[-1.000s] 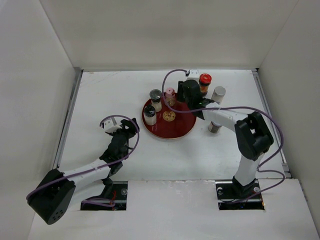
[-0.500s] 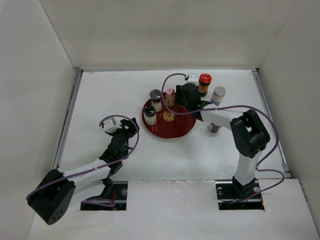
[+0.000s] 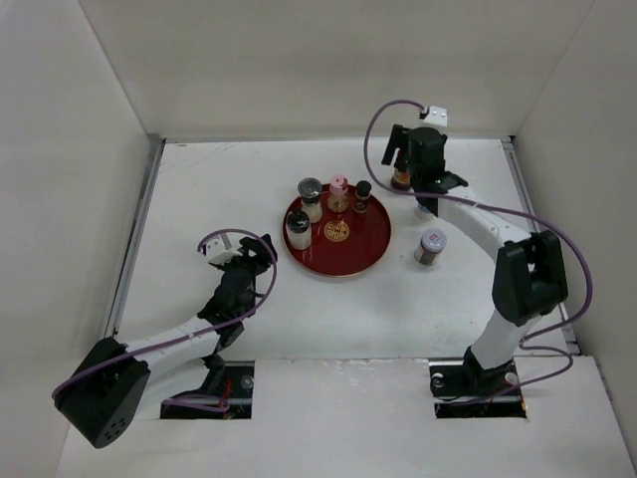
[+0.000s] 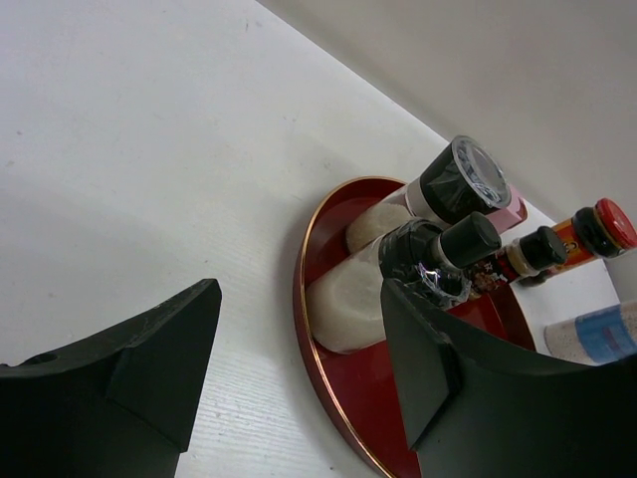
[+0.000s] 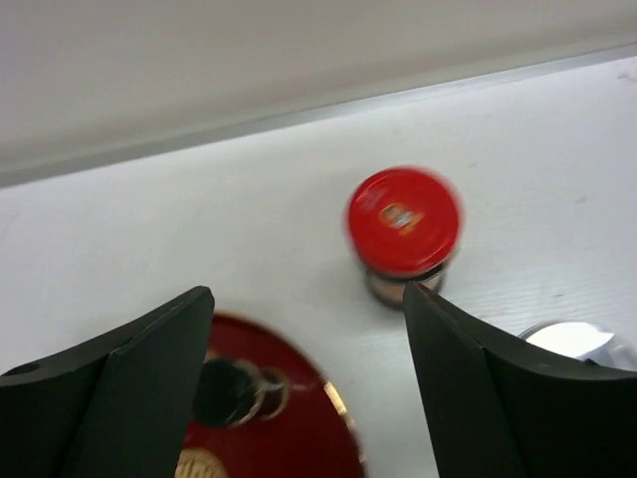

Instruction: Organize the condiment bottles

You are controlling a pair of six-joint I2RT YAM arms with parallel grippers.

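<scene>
While I am looking down from overhead, four condiment bottles (image 3: 299,227) are standing on the red tray (image 3: 353,254) and a grey-capped jar (image 3: 430,245) is sitting off it on the bench (image 3: 219,189), so I am judging the job roughly half done. On the left wrist, the left claw (image 4: 299,309) is gaping empty, with the tray's bottles just ahead. On the right wrist, the right claw (image 5: 309,299) is hanging open above the red-capped bottle (image 5: 403,221), not touching it.

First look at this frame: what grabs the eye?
The red tray in the middle of the table, with four small bottles spread along its left and back sides. Behind and to its right, the right end effector hangs open above a red-capped bottle, while a grey-capped jar stands alone right of the tray.
</scene>
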